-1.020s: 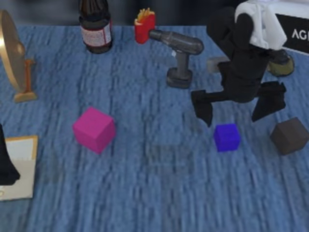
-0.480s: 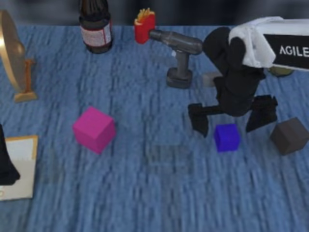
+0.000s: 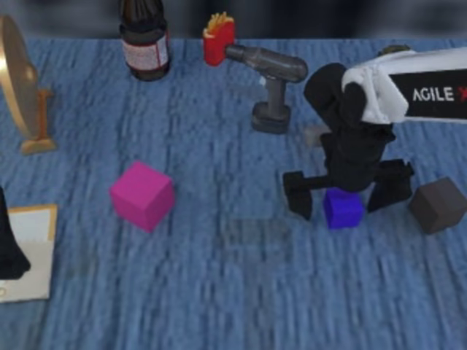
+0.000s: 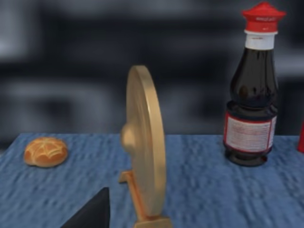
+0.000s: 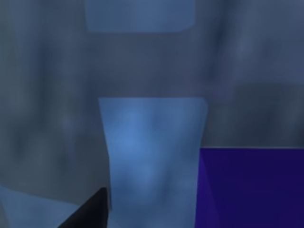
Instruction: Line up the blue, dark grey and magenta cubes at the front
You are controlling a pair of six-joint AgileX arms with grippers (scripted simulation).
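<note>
Right gripper (image 3: 344, 195) spread wide over the blue cube (image 3: 343, 209).

Cube sits between its fingers, untouched; centring and lowering fully before closing should avoid clipping an edge. Three cubes in all: one blue, one dark grey cube (image 3: 438, 205) just beyond its outer finger, one magenta cube (image 3: 142, 195) well apart. Left arm idle.

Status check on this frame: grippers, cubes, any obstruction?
Right gripper open, jaws straddling small vivid blue cube. Left gripper parked at left edge. Dark grey cube and magenta cube untouched. Nothing in the way.
</note>
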